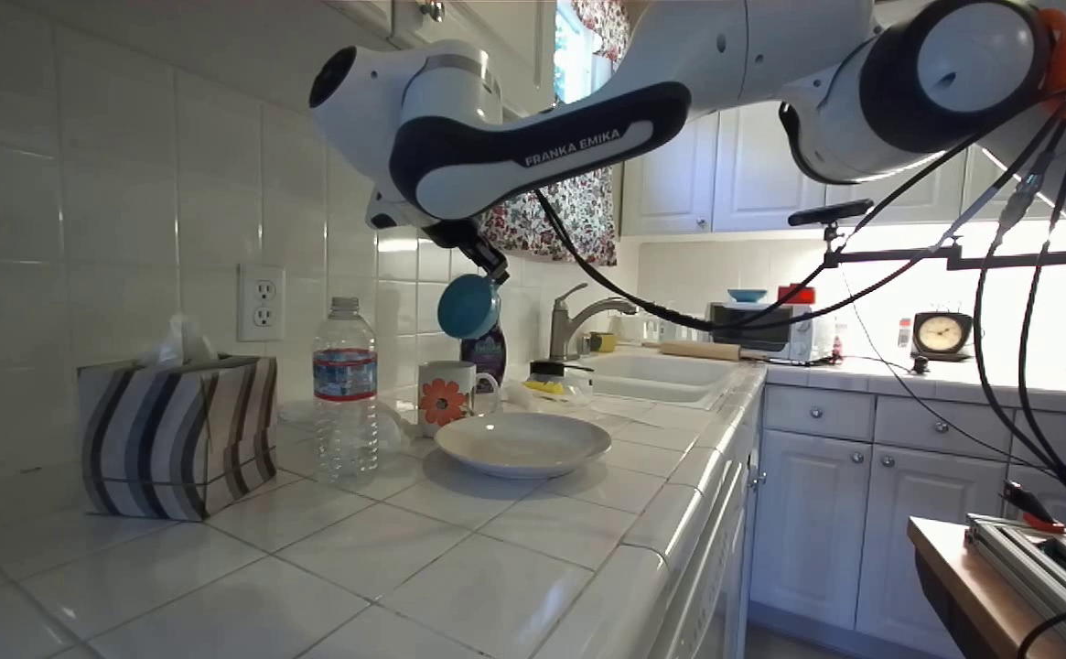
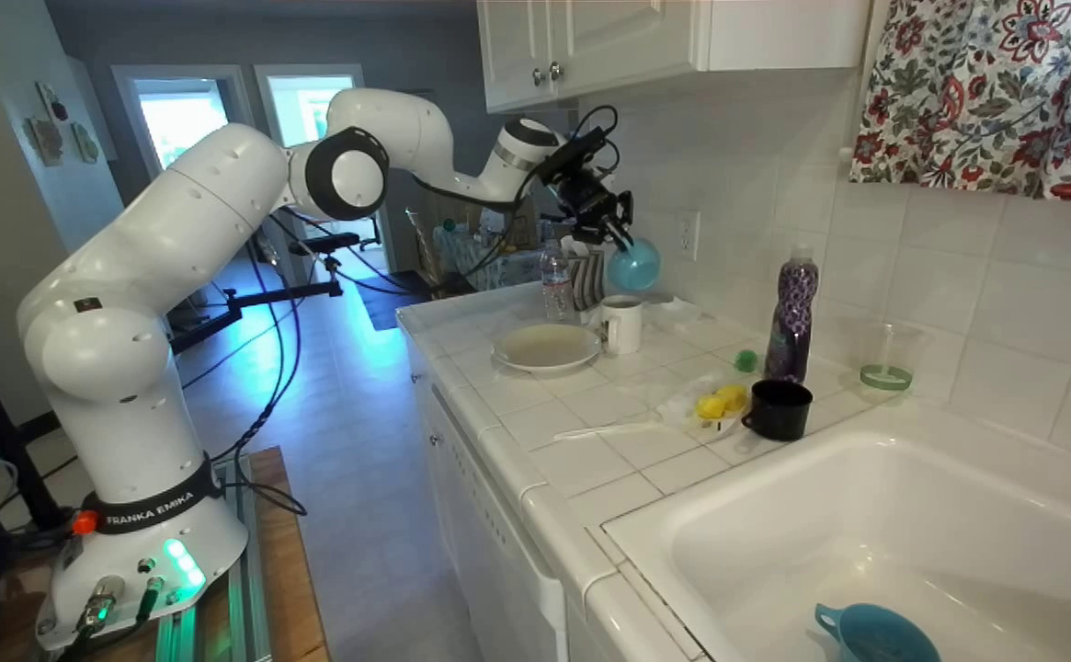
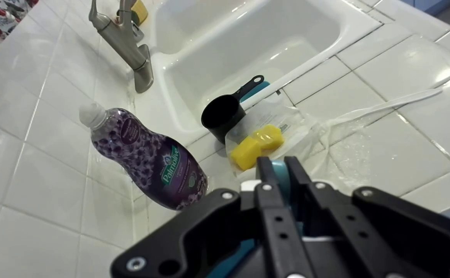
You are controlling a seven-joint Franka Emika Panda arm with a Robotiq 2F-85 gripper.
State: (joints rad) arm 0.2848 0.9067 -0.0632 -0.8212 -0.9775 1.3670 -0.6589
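My gripper (image 3: 280,160) is shut on the handle of a blue cup (image 3: 282,175); the handle sits between the two fingertips. In both exterior views the cup (image 1: 467,307) (image 2: 634,265) hangs tilted in the air below the gripper (image 1: 499,272) (image 2: 622,241). It is above the counter near the tiled wall, apart from the white mug (image 1: 444,398) (image 2: 622,324) with an orange flower. A white plate (image 1: 523,441) (image 2: 546,348) stands beside the mug. A purple soap bottle (image 2: 791,317) (image 3: 151,158) stands by the wall.
A black measuring cup (image 2: 779,411) and yellow pieces in a plastic bag (image 2: 723,402) lie near the sink (image 2: 829,496). Another blue cup (image 2: 880,634) is inside the sink. A water bottle (image 1: 345,394), tissue box (image 1: 180,435), faucet (image 1: 569,325) and overhead cabinets (image 2: 627,41) are nearby.
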